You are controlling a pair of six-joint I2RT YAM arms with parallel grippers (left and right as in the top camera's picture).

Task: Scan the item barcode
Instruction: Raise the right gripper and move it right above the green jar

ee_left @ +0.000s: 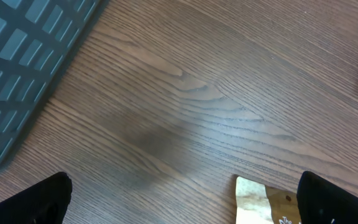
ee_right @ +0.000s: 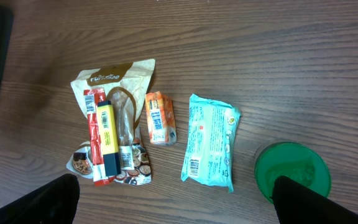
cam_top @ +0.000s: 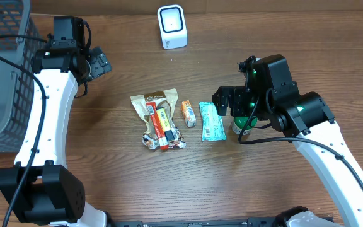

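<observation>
Robot-side of the white barcode scanner [cam_top: 171,26], a teal snack pack [ee_right: 210,140] is laid on the surface [cam_top: 295,38]; left claw [ee_left: 182,199] and right claw [ee_right: 179,199] are spread wide, empty.

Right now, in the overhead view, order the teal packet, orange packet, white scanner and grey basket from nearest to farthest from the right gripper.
From the right gripper:
1. Teal packet, just beside it.
2. Orange packet, one step beyond.
3. White scanner, at the view's top.
4. Grey basket, at the opposite end.
</observation>
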